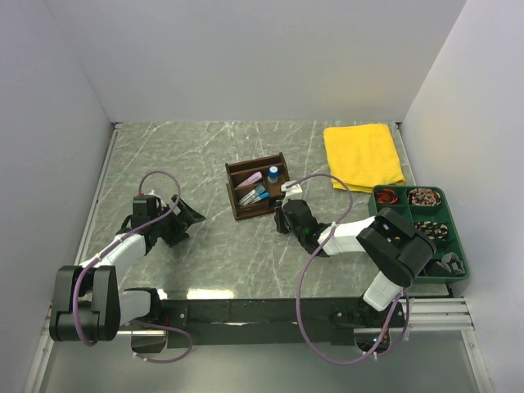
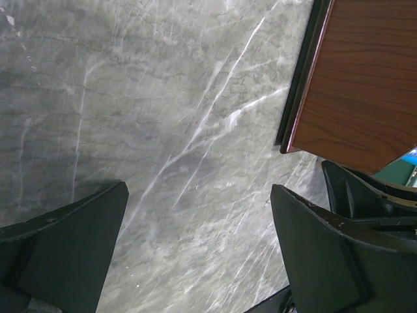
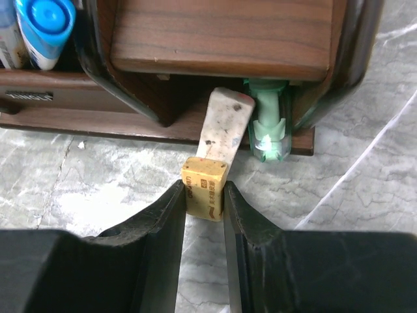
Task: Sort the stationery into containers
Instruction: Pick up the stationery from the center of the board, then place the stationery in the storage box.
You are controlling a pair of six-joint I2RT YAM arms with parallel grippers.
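Note:
My right gripper (image 3: 204,195) is shut on a tan eraser (image 3: 206,189), held just in front of the dark brown wooden organiser (image 3: 221,32). A flat white piece (image 3: 225,124) and a green-capped pen (image 3: 267,130) stick out from under the organiser's front edge. A blue-capped item (image 3: 47,19) lies in it. In the top view the right gripper (image 1: 286,211) is at the organiser's (image 1: 237,172) near right corner. My left gripper (image 2: 199,215) is open and empty over bare marble, left of the organiser (image 2: 358,78); it also shows in the top view (image 1: 182,217).
A dark green divided tray (image 1: 446,237) with coiled bands stands at the right edge. A folded yellow cloth (image 1: 363,155) lies at the back right. White walls close the table on three sides.

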